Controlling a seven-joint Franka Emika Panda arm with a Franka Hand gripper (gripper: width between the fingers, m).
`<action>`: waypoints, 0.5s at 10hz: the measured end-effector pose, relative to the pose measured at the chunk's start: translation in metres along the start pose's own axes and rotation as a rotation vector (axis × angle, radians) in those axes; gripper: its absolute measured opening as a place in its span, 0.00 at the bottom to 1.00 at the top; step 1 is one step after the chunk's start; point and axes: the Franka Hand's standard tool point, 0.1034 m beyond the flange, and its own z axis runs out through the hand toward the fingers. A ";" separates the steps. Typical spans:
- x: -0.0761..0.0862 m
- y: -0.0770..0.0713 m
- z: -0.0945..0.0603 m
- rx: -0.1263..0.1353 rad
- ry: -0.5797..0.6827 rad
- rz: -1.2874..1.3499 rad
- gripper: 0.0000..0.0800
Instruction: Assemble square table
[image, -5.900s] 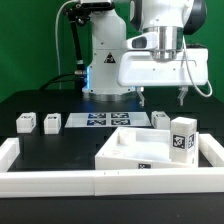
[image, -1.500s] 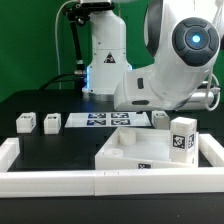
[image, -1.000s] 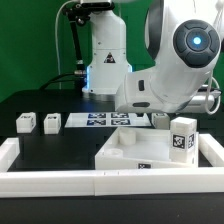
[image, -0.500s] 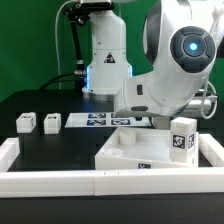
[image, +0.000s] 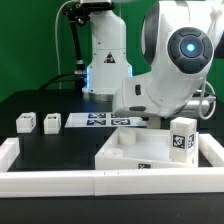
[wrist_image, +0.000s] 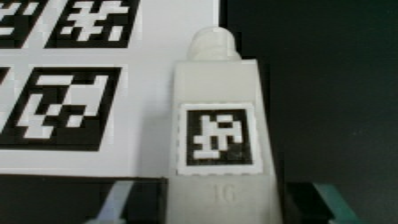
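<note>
End effector (wrist_image: 222, 208) straddling leg (wrist_image: 222, 120), which is lying flat on desk (wrist_image: 342, 90) just beside marker board (wrist_image: 71, 100). Fingers flanking leg's long sides, probably for a square pickup. Pads gripping or not: cannot tell, view blurry. Panel (image: 140, 152) sitting near, rim up, awaiting legs.

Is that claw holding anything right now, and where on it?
Its gripper straddles the blunt end of a white table leg lying beside the marker board; whether the fingers actually clamp it cannot be told.
</note>
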 end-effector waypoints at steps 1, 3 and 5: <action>0.000 0.001 0.000 0.001 0.000 0.001 0.36; 0.000 0.003 0.000 0.005 0.000 0.004 0.36; -0.001 0.020 -0.005 0.010 -0.003 0.017 0.36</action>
